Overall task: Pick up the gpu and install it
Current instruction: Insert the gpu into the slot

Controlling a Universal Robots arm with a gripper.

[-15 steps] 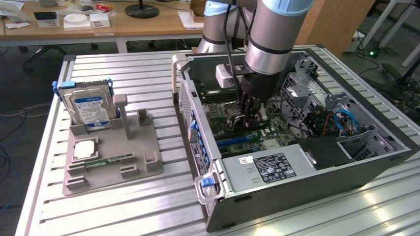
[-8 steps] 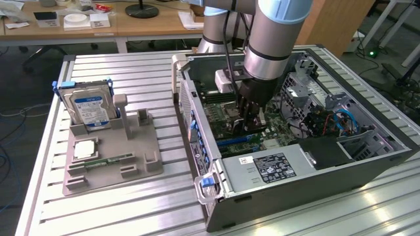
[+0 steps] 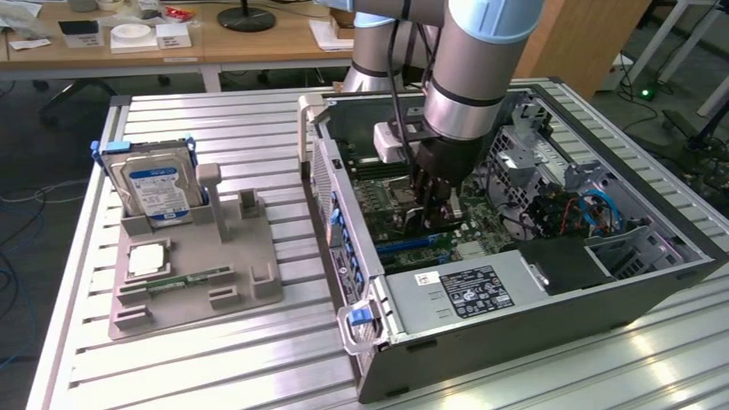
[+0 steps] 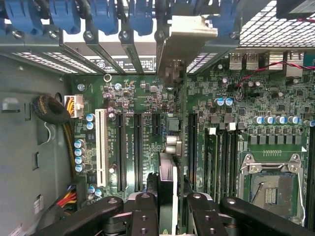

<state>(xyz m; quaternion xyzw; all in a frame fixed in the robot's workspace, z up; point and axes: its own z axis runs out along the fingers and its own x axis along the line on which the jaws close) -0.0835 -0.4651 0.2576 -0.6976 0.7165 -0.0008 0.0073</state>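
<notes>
Now the hand is clamped on the gpu, low inside the computer case. Picking up is done; pushing it in looks unfinished.

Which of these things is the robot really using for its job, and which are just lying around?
For the job:
- the gpu, gripped by the claw
- the motherboard beneath it
- the open computer case

Just lying about:
- the hard drive, standing in the grey holder
- the memory stick, lying in that holder
</notes>
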